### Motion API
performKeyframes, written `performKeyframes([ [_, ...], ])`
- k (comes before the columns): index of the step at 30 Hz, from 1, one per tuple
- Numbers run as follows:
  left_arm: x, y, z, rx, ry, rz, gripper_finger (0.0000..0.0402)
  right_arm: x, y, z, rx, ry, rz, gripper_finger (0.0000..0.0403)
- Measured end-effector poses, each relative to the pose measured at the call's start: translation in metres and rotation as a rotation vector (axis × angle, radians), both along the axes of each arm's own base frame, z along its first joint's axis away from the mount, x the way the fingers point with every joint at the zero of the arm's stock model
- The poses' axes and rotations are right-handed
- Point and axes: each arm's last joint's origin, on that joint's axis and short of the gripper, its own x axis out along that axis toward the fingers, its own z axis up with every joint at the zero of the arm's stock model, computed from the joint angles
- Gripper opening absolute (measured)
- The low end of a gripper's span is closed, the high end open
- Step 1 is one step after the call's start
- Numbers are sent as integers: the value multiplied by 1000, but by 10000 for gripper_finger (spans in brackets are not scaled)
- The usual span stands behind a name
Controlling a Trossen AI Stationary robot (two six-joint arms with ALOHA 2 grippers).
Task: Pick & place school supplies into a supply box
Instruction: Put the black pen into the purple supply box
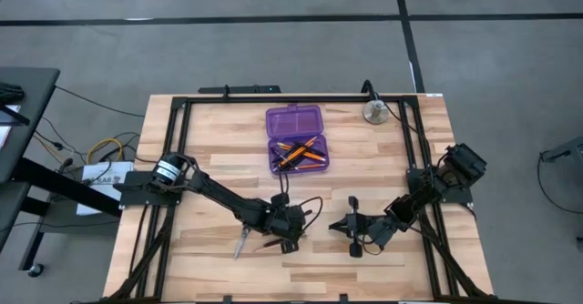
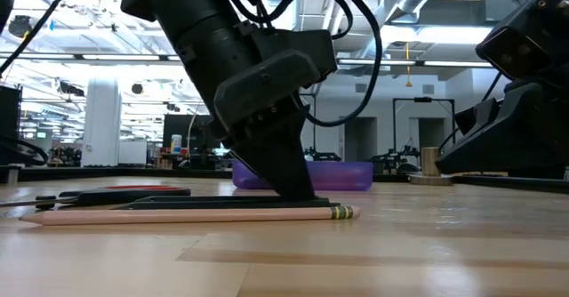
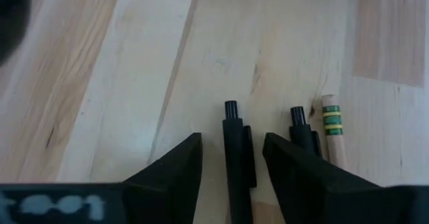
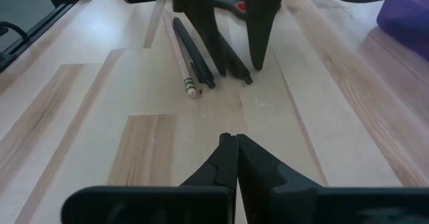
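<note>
Pens and pencils lay loose; some were already boxed.
The purple box [image 1: 296, 141] sat open, orange pencils [image 1: 301, 152] crossed inside. Two black pens [image 3: 236, 158] and a pale pencil [image 3: 333, 131] lay side by side on the wood, scissors [image 2: 116, 191] nearby.

The left gripper [image 3: 231, 158] is down at the desk [image 1: 383, 158], its 2 fingers [image 3: 175, 163] spread apart, arm stretched low across the desk's near side. The right gripper [image 4: 234, 158] rests low beside it, fingers pressed together.
</note>
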Motion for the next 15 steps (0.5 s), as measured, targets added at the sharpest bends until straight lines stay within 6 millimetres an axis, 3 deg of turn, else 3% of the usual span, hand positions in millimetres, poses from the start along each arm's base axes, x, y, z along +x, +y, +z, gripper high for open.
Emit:
performKeyframes([
  [7, 0, 2, -1, 1, 3, -3, 29, -1, -1, -1, -11, 13, -1, 1],
  [15, 3, 1, 2, 4, 4, -4, 27, -1, -1, -1, -10, 12, -2, 1],
])
